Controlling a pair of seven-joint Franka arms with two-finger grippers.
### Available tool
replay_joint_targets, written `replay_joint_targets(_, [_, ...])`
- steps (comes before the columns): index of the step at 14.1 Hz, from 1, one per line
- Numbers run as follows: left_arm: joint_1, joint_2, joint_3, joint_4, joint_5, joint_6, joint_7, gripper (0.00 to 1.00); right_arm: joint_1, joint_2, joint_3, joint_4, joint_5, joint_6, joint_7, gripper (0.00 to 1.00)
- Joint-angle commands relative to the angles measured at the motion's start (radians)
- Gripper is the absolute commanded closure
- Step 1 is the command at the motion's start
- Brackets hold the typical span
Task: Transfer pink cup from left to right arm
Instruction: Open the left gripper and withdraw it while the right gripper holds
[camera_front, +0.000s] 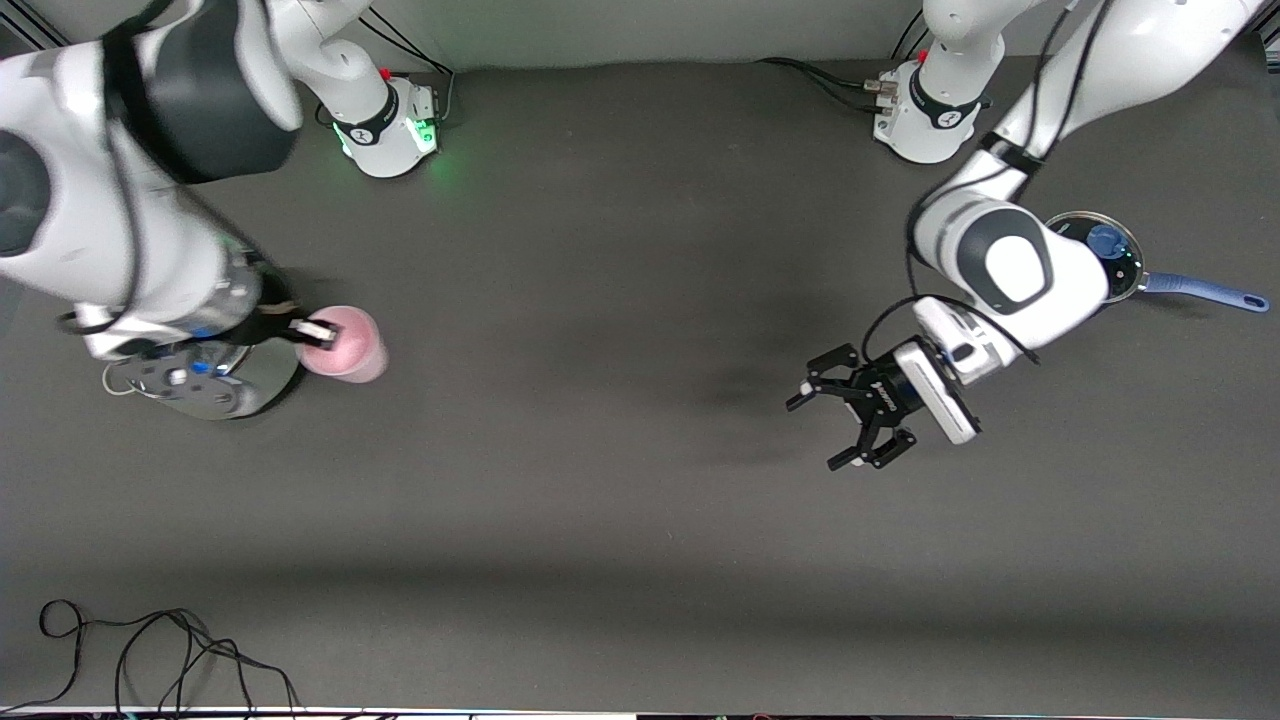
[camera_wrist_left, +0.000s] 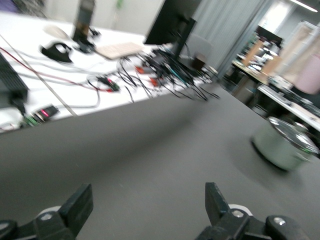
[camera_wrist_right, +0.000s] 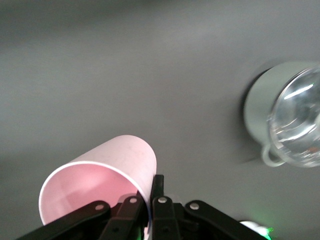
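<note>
The pink cup (camera_front: 345, 345) is pinched at its rim by my right gripper (camera_front: 318, 332), which is shut on the cup's wall. The cup hangs tilted in the air beside a steel pot at the right arm's end of the table. In the right wrist view the cup (camera_wrist_right: 100, 175) shows its open mouth, with the right gripper (camera_wrist_right: 152, 197) closed on its rim. My left gripper (camera_front: 816, 432) is open and empty over the bare mat toward the left arm's end. Its black fingers stand wide apart in the left wrist view (camera_wrist_left: 148, 200), where the cup (camera_wrist_left: 310, 75) shows as a pink blur.
A steel pot with a glass lid (camera_front: 235, 390) stands under the right wrist; it also shows in the right wrist view (camera_wrist_right: 280, 120) and the left wrist view (camera_wrist_left: 282, 145). A blue-handled saucepan (camera_front: 1195, 288) sits near the left arm's base. Loose cables (camera_front: 150, 650) lie at the near edge.
</note>
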Motion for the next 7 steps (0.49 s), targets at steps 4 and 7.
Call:
replay_joint_targets(4, [0.129, -0.062, 0.094, 0.104, 0.587, -0.531, -0.606, 0.0, 0.024, -0.069, -0.165, -0.184, -0.016, 0.127, -0.325, 1.0])
replay_joint_targets(7, [0.177, -0.14, 0.094, 0.171, 0.85, -0.762, -0.836, 0.0, 0.026, -0.117, -0.167, -0.353, -0.018, 0.289, -0.331, 1.0])
